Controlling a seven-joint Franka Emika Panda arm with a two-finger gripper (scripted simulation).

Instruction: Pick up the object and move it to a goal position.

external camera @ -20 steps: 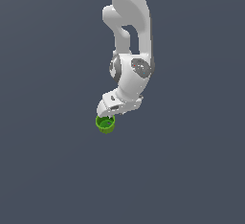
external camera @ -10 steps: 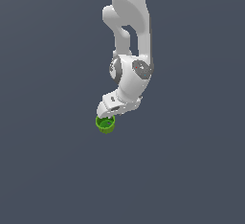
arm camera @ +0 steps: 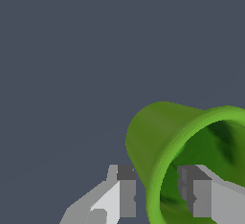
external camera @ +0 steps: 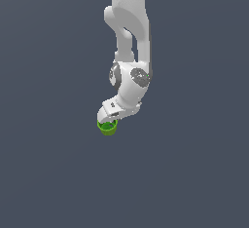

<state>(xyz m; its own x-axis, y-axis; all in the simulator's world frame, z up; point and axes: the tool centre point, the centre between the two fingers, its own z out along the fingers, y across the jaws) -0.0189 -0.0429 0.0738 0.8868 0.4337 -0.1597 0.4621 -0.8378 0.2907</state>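
Flat slate-grey fills both views from edge to edge, with no seam, rim or shadow line in it, so whether any of it is a table cannot be told.

In the exterior view the white arm (external camera: 129,51) comes down from the top edge, bends at a joint with grey round caps, and ends in the gripper (external camera: 109,121), which points down and toward the exterior view's left. The green cup (external camera: 107,127) sits right at the tip of the jaws, its open mouth turned up toward them and its lower body showing below. No shadow or contact mark under the cup is visible, so whether it rests on anything or hangs free cannot be told.

In the wrist view the gripper (arm camera: 160,192) shows two fingers with dark grey pads. One finger (arm camera: 122,196) lies just outside the cup's (arm camera: 153,137) bright green wall, and the other finger (arm camera: 201,194) reaches into the darker green hollow. The wall and rim pass between the two pads, so the jaws are open astride one side of the cup, not around its whole body. The cup is tilted relative to the jaws, its mouth turned partly toward the camera.
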